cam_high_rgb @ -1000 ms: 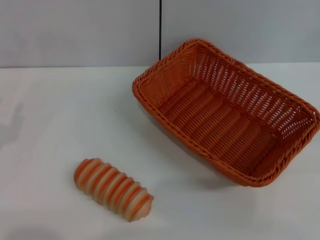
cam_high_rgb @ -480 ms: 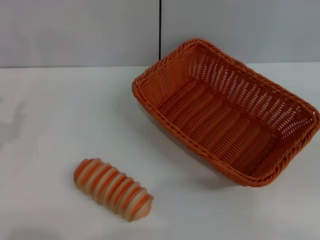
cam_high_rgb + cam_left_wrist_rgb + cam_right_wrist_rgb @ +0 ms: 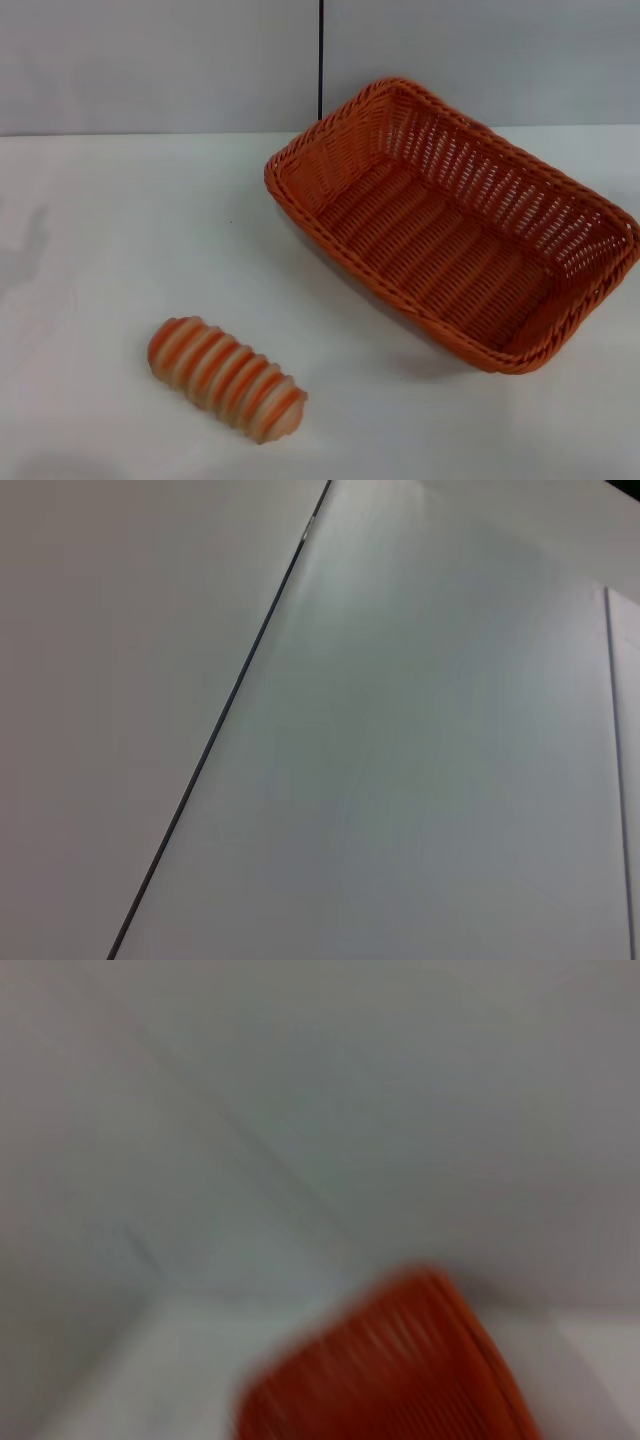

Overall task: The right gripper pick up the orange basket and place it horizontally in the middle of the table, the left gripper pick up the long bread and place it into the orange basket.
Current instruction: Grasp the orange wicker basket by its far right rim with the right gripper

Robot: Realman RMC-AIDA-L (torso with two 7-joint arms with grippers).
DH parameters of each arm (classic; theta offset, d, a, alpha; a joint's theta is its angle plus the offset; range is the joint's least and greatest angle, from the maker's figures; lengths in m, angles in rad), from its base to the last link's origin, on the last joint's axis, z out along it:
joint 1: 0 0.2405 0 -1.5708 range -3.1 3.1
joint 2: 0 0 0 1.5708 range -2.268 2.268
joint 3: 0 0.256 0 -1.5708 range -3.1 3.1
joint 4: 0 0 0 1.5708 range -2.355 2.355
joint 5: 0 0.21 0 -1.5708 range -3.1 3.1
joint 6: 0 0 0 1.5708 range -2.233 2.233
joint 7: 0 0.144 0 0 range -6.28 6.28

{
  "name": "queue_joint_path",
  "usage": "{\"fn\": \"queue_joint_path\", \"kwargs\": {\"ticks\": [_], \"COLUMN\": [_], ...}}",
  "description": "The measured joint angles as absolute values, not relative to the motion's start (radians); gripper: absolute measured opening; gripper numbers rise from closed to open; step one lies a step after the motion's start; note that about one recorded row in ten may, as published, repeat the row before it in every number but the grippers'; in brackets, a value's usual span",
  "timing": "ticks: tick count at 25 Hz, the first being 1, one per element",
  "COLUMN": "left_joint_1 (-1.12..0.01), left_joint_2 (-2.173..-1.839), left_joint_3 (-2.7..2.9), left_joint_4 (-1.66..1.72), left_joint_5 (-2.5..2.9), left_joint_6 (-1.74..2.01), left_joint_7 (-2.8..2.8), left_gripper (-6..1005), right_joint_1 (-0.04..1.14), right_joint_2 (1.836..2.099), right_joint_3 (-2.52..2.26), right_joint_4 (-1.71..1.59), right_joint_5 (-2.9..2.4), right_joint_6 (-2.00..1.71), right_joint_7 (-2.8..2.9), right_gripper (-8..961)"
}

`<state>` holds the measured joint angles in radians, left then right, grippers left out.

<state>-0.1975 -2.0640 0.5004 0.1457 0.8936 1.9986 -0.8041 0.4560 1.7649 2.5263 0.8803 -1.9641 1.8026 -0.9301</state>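
The orange basket (image 3: 455,220) lies empty on the right half of the white table (image 3: 120,230), set at a slant with one corner toward the back wall. Its rim also shows as an orange blur (image 3: 390,1370) in the right wrist view. The long bread (image 3: 226,378), striped orange and cream, lies at the front left of the table, well apart from the basket. Neither gripper shows in any view. The left wrist view holds only pale wall panels and a dark seam (image 3: 215,735).
A light grey wall with a dark vertical seam (image 3: 321,60) stands behind the table. A faint shadow (image 3: 30,240) falls on the table's left side. Bare tabletop lies between the bread and the basket.
The basket and the bread have not moved. The faint shadow at the left edge of the table has shifted slightly.
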Motion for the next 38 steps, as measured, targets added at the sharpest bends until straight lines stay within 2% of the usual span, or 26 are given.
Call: {"fn": "queue_joint_path", "kwargs": {"ticks": [5, 10, 16, 29, 38], "left_joint_1": [-0.200, -0.204, -0.205, -0.207, -0.211], "left_joint_2": [-2.063, -2.064, -2.065, -2.066, -2.065], "left_joint_3": [0.500, 0.501, 0.504, 0.503, 0.508], "left_joint_4": [0.141, 0.141, 0.141, 0.131, 0.129], "left_joint_5": [0.893, 0.894, 0.896, 0.899, 0.899], "left_joint_6": [1.994, 1.989, 1.973, 1.964, 1.962], "left_joint_7": [-0.803, -0.801, -0.801, -0.785, -0.778], "left_gripper": [599, 599, 599, 598, 598], "right_joint_1": [0.544, 0.602, 0.694, 0.740, 0.733], "right_joint_2": [1.743, 1.733, 1.732, 1.755, 1.785], "right_joint_3": [2.428, 2.408, 2.376, 2.344, 2.340], "right_joint_4": [0.937, 0.936, 0.862, 0.720, 0.707], "right_joint_5": [-2.220, -2.320, -2.428, -2.428, -2.372], "right_joint_6": [1.826, 1.840, 1.823, 1.654, 1.627], "right_joint_7": [-0.969, -0.969, -0.976, -1.008, -1.041], "right_gripper": [593, 594, 595, 593, 594]}}
